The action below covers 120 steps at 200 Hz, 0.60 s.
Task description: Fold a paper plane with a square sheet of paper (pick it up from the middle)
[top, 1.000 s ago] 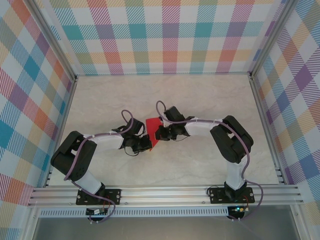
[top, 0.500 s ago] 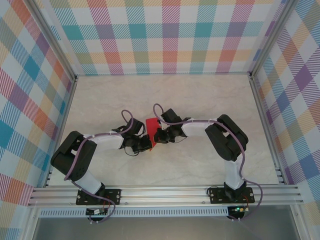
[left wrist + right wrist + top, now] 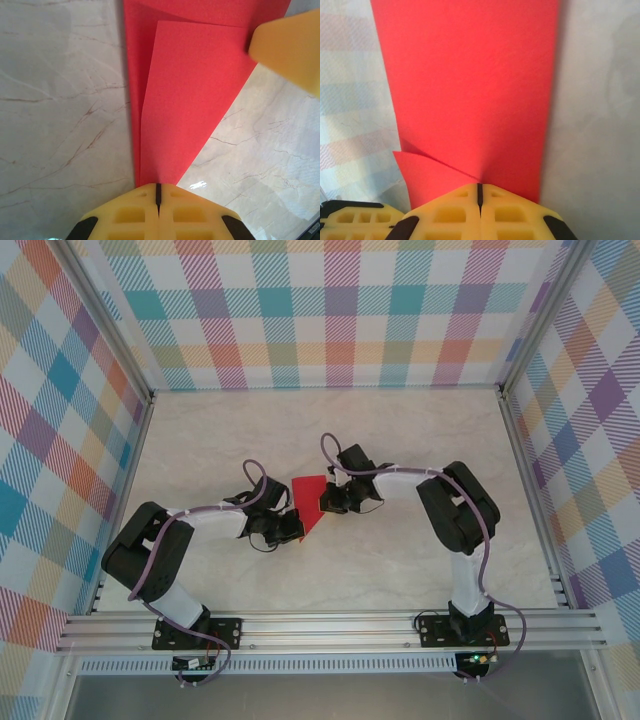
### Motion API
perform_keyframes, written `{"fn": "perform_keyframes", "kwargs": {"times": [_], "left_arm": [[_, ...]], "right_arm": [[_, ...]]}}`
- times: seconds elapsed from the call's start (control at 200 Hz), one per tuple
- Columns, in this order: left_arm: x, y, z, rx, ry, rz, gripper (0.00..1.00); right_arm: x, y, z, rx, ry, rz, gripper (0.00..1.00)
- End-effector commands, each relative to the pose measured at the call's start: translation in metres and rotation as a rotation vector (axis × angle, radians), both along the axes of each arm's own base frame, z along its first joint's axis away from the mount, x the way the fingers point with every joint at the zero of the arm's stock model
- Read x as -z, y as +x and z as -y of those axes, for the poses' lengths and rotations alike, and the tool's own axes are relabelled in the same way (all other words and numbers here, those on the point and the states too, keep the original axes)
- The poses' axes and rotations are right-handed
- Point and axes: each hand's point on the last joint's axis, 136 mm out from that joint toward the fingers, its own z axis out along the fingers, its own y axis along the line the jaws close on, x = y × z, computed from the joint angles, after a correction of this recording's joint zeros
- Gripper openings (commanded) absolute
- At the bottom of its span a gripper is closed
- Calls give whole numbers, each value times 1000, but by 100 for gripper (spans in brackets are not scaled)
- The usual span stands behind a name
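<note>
Inspected a pale marbled desk [image 3: 400,440] closed in on three sides by plaid walls [image 3: 340,310]. Found the left arm [image 3: 200,522] and the right arm [image 3: 440,498] both bent inward and meeting near the middle of the desk. Located the sheet of paper [image 3: 309,502] there, bright red, lying between the two wrists in the top view. Confirmed partial folding: from the left wrist, seen as one layer laid over another, narrowing to a point at the near end; from the right wrist, seen as a broad band with a small corner poking out low on the left. Checked the left end effector [image 3: 158,192]: yellow fingers pressed together, seam shut, tips set on the pointed end of the paper. Checked the right end effector [image 3: 480,189]: fingers likewise pressed together, tips down on the near edge of the band. Noted one yellow fingertip of the right end effector over the far right edge of the paper in the left wrist view. Cannot tell whether either pinches any paper or merely bears on it
</note>
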Motion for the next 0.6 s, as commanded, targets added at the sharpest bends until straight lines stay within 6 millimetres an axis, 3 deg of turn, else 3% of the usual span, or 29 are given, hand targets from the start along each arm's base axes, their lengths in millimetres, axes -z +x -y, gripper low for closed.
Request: {"fn": "perform_keyframes", "kwargs": {"times": [0.0,0.17,0.31,0.445,0.54,0.595], "left_arm": [[33,-39,-28,8,141,-145,2],[22,-34,-25,12,126,-121,4],[-2,-26,-19,17,98,-77,8],[-38,-11,-16,10,70,35,24],[-54,1,-19,-8,84,112,35],[-58,8,-21,-22,90,145,39]], "right_arm": [[19,25,41,69,-127,28,5],[-10,35,42,54,-107,95,7],[-45,38,43,83,-73,158,11],[-66,32,55,163,-62,188,28],[-69,23,61,206,-42,179,45],[-66,17,63,223,-30,164,50]]}}
